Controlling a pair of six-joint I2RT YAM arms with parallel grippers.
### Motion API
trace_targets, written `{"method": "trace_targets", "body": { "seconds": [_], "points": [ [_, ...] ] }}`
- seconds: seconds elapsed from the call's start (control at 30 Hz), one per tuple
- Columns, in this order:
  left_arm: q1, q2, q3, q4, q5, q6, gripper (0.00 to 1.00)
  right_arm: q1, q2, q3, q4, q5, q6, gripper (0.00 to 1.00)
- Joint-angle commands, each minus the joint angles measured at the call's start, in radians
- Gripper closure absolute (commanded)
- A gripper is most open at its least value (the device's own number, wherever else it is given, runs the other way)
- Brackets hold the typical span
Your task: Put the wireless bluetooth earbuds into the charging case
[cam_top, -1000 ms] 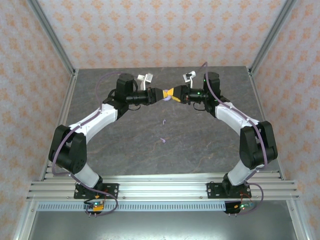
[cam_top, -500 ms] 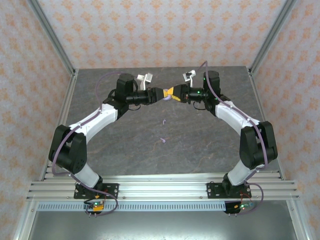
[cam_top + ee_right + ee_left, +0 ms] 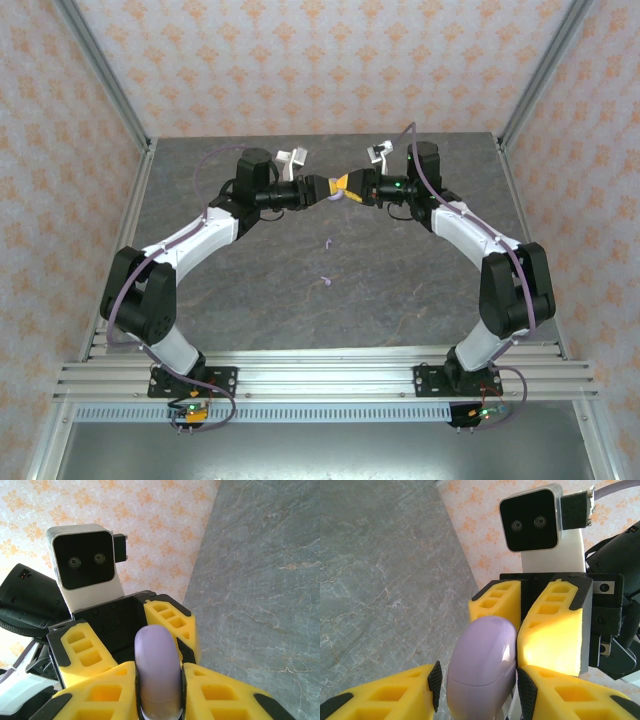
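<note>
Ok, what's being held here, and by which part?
The right gripper clamps the rounded lavender plastic charging case by one end, across opposite sides. The left gripper stands open around the other end.

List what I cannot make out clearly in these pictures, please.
1. Top view: the earbuds are two lavender specks, too small to tell their shape or which way they lie.
2. Both wrist views: the case has its lower end cut off by the bottom edge.
3. Left wrist view: the left hand flanks the case, but the edge cuts off the contact, so the grip is unclear.
</note>
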Motion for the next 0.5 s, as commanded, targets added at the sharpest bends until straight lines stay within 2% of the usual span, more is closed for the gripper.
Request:
{"method": "trace_targets", "body": {
  "seconds": [0.0, 0.3, 0.47],
  "points": [
    [-0.054, 0.013, 0.016, 0.050, 0.041, 0.000, 0.54, 0.027, 0.000, 0.035, 0.018, -0.008, -0.027, 0.76],
    [-0.061, 0.015, 0.016, 0.051, 0.039, -0.004, 0.63, 0.027, 0.012, 0.046, -0.019, 0.001, -0.049, 0.75],
    [-0.059, 0.010, 0.017, 0.030, 0.024, 0.007, 0.78, 0.027, 0.009, 0.049, -0.055, 0.007, -0.074, 0.70]
  ]
}}
